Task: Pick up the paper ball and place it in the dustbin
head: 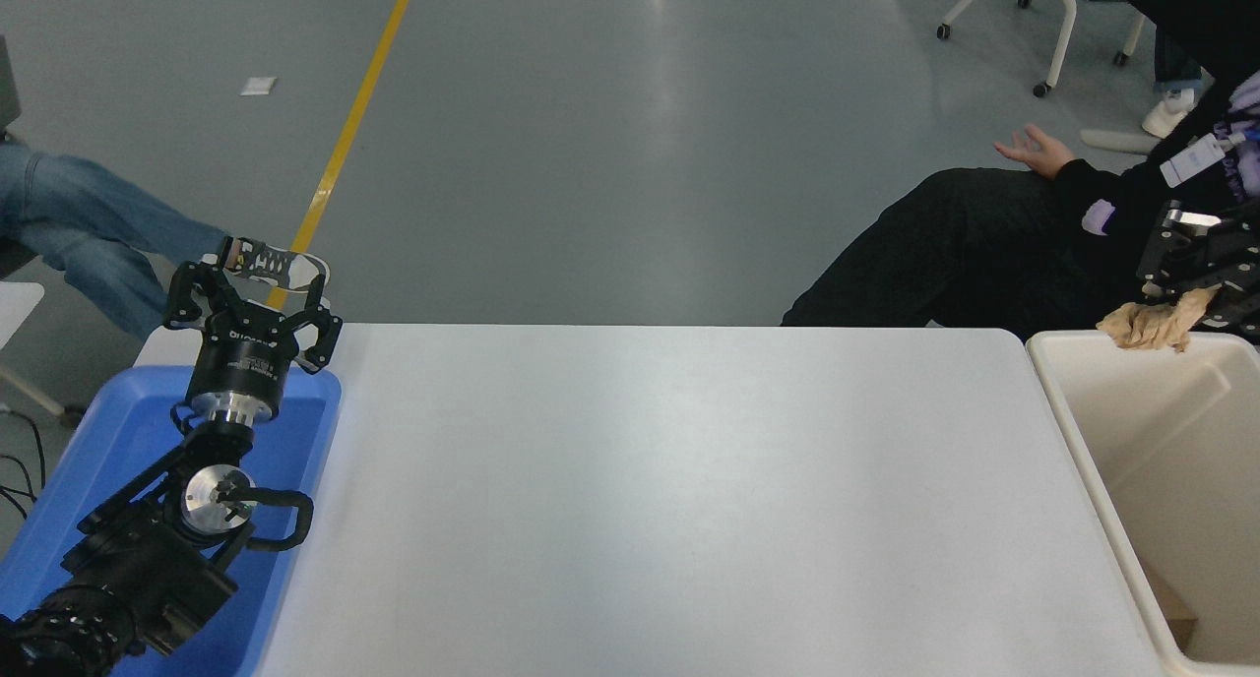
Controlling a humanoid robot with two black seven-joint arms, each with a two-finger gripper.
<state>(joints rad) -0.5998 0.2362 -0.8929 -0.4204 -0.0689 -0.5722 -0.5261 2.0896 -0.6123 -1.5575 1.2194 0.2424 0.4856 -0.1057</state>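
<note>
Leftmost, at the lower left of the frame, the left arm is lying parked over a shallow blue tray (118,431) that is sitting on the left end of the white table (640,500); the left gripper (252,291) is pointing toward the top of the frame with its fingers standing apart, enclosing nothing. Beyond the tray, at the left edge, a person's leg in blue jeans (79,239) is showing, with a patterned shoe (276,264) appearing just behind the gripper's fingertips. A yellow floor line (354,116) is running diagonally across the grey floor from the top of the frame down toward the table's far left corner, and a small white scrap (259,85) is lying on the floor to its left. Across the centre, the tabletop is showing only its plain white surface. At the upper right, a person in black clothing is sitting at the table's far side, one hand (1029,151) held open above the knee, and a white wheeled chair (1034,8) is standing behind. At the right edge, the right gripper (1186,283) is entering the frame, its fingers clamping the paper ball (1152,325), which is hanging in the air over the far rim of the cream-white dustbin (1073,421). A brown piece (1176,613) is lying on the dustbin's floor at the lower right corner
</note>
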